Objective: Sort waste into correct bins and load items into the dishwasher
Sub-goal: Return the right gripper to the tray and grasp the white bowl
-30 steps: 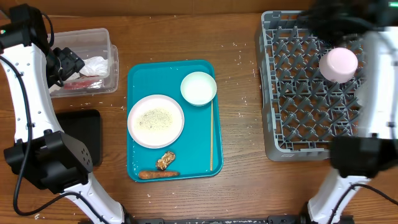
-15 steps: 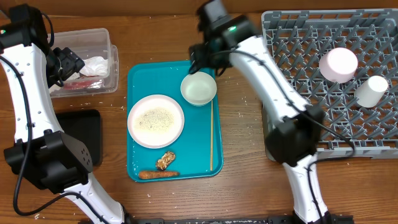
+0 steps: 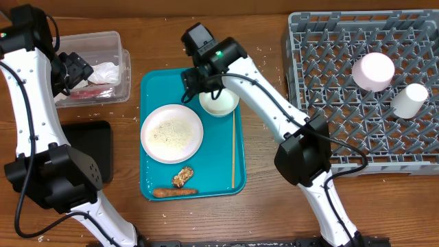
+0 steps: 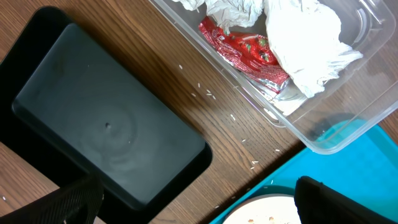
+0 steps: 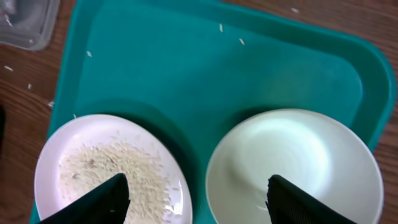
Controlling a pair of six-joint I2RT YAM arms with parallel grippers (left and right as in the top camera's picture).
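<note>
A large plate [image 3: 171,133] with rice grains and a smaller white dish [image 3: 221,101] sit on the teal tray [image 3: 154,86], along with a wooden stick [image 3: 233,151], a carrot [image 3: 175,193] and a brown lump [image 3: 182,177]. My right gripper [image 3: 199,81] is open and empty. It hovers over the gap between the rice plate [image 5: 106,168] and the white dish [image 5: 292,168]. My left gripper [image 3: 68,72] is open and empty beside the clear tub [image 3: 92,41], which holds tissues [image 4: 305,37] and a red wrapper [image 4: 242,50]. The black tray [image 3: 92,147] is empty.
The grey dish rack [image 3: 329,89] at the right holds an upturned pink bowl [image 3: 374,70] and a white cup [image 3: 410,99]. Loose rice grains lie on the wood between the tub and the teal tray.
My right arm has swung left from over the dish rack to above the teal tray's far end. The white cup now shows in the rack. The left arm has not moved.
</note>
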